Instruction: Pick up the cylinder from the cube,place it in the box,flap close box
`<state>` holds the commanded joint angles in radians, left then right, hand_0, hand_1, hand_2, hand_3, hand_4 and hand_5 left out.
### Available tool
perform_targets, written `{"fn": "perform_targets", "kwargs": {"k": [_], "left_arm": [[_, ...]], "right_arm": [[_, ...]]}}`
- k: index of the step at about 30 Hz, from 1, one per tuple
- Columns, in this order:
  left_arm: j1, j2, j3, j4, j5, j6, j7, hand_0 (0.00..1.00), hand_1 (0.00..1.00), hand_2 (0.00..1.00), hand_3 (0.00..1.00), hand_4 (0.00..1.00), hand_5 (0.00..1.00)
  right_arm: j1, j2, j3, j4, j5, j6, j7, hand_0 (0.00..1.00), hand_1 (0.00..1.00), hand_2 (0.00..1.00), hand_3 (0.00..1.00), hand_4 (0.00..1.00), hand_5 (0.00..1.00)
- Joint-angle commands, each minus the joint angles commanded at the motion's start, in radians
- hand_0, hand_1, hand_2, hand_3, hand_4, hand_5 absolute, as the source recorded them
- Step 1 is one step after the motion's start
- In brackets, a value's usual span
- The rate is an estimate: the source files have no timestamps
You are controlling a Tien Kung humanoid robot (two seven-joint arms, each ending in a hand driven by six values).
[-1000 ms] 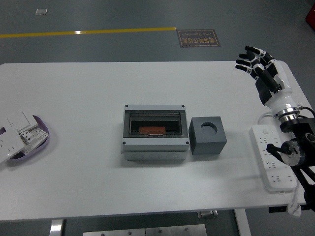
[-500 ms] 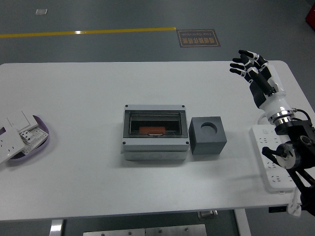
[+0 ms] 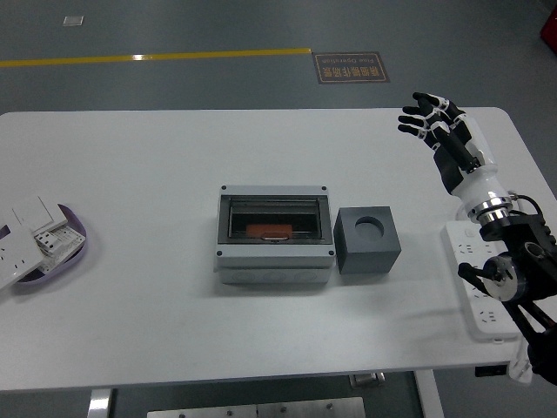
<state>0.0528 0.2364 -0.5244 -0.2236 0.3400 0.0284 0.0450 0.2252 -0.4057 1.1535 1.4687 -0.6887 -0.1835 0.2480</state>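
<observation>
Over the last second the right hand (image 3: 438,132) has drifted from the bench's far right corner a little leftward and inward, its black arm swinging with it, while everything on the white table (image 3: 139,296) has stayed put. From the head view, that hand hovers above the far right part of the bench, fingers (image 3: 412,119) spread and loosely bent, holding nothing, well apart from the cube (image 3: 367,240). The dark grey cube sits right of centre, just beside the right wall of the box (image 3: 275,236), and the round socket in its top shows empty. The grey box stands at the middle of the bench; an orange piece that may be the cylinder (image 3: 270,230) lies inside it, though its shape is hard to make out. A white power strip (image 3: 481,292) lies along the right edge under the arm. Near the left edge, white socket parts rest on a purple tray (image 3: 54,252).
</observation>
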Motion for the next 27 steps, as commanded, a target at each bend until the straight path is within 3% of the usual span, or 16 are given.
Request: {"fn": "perform_targets", "kwargs": {"k": [27], "left_arm": [[-0.001,-0.004,-0.001,0.000,0.001,0.000,-0.001,0.592,0.628,0.625,0.639,0.703,0.218]], "right_arm": [[-0.003,0.004,0.020,-0.011,0.003,-0.010,0.009,0.661,0.595,0.577,0.633,0.764,0.479]]}}
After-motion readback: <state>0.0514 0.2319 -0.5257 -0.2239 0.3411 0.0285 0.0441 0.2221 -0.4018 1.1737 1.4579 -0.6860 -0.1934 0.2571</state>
